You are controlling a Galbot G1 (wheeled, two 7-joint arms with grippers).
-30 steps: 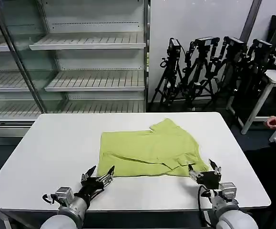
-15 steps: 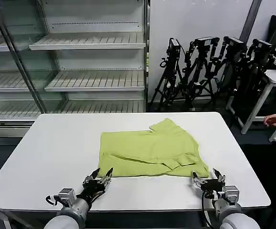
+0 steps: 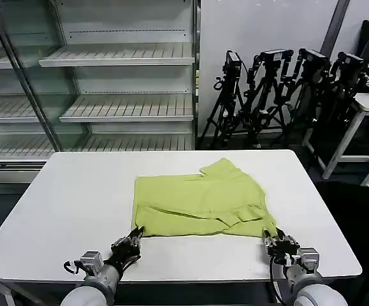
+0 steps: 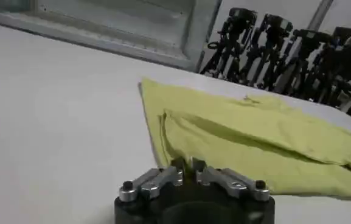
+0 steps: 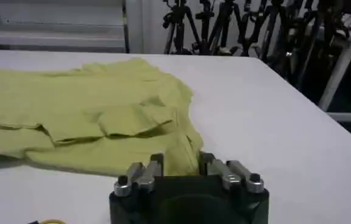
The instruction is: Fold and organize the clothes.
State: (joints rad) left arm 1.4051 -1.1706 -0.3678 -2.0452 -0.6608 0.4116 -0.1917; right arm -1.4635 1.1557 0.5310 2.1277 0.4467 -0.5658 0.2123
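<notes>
From my remote station I see the T-shirt (image 3: 200, 199) lying flat on the white table (image 3: 69, 197), partly folded, near the middle and toward the near edge. The shelves (image 3: 117, 57) behind the table hold nothing I can make out but a small yellow item at the far left.

The left gripper (image 3: 133, 236) sits low at the shirt's near left corner, its tips at the hem. In the left wrist view (image 4: 187, 165) the fingers are drawn close together, with the cloth edge just beyond them; I cannot tell whether fabric is pinched.

The right gripper (image 3: 273, 239) sits at the near right corner. In the right wrist view (image 5: 181, 161) its fingers stand apart with the hem lying between them.
</notes>
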